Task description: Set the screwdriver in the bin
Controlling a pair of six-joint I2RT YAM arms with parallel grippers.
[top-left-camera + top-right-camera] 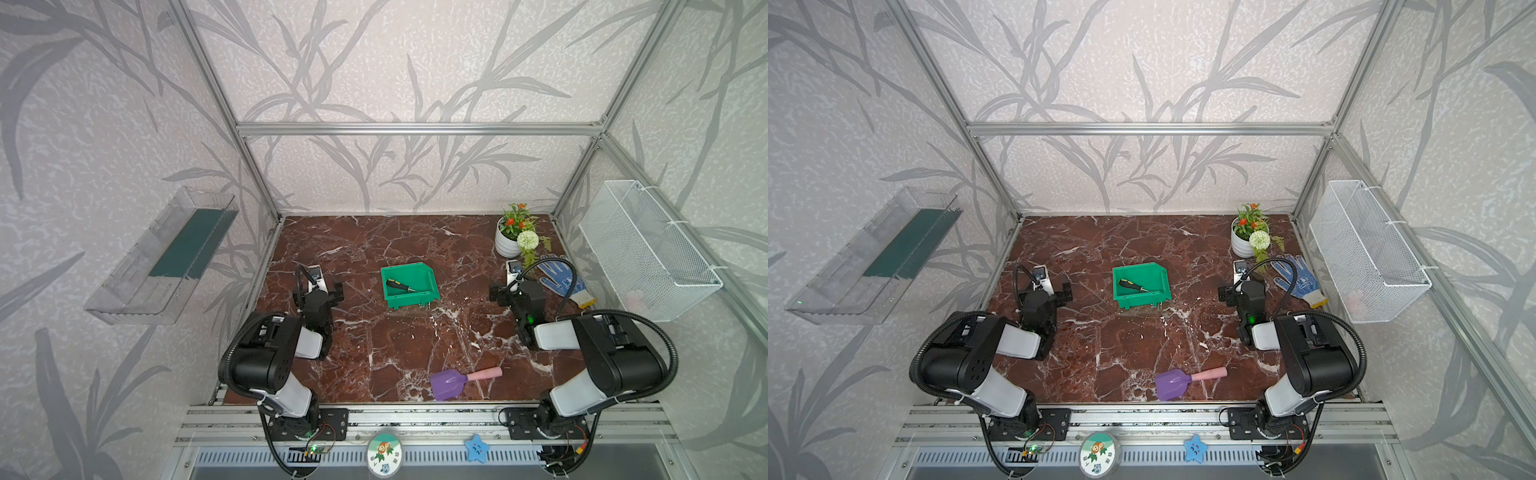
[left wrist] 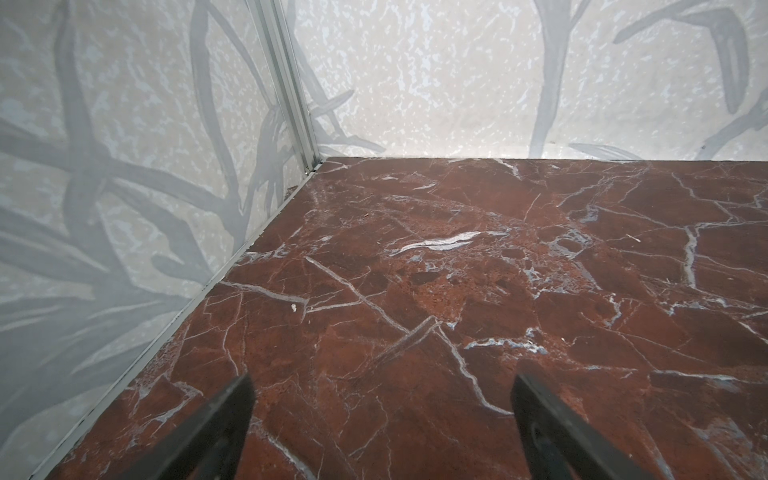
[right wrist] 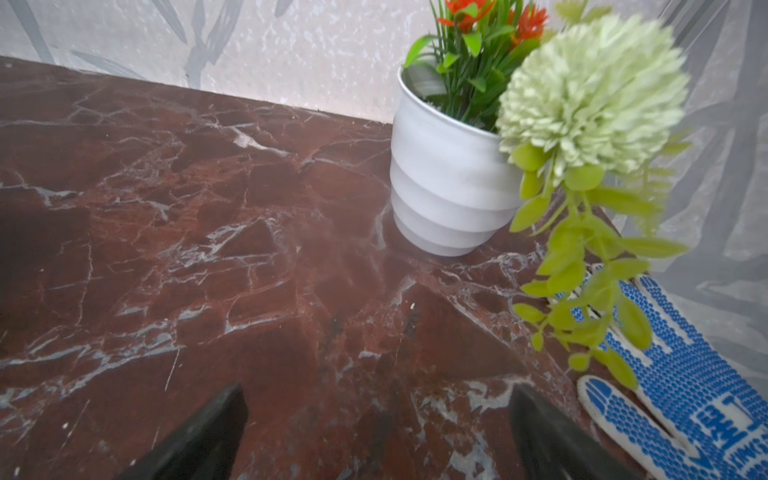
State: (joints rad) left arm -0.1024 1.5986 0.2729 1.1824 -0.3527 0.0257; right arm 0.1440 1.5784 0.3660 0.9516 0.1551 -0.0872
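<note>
Both arms (image 1: pixel 266 365) have black joints, white link shells and ribbed black cable hoses (image 1: pixel 674 359).

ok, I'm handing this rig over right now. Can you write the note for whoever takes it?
Left gripper: open, empty, over bare marble tabletop on its own side.
Right gripper: open, empty, near the white flower pot and the blue dotted work glove.
Screwdriver: lying inside the green bin at mid-table, seen in both top views.
Done: the screwdriver is in the bin and neither gripper is touching it.
Left: nothing visible for the task. Both grippers are clear of the bin.
</note>
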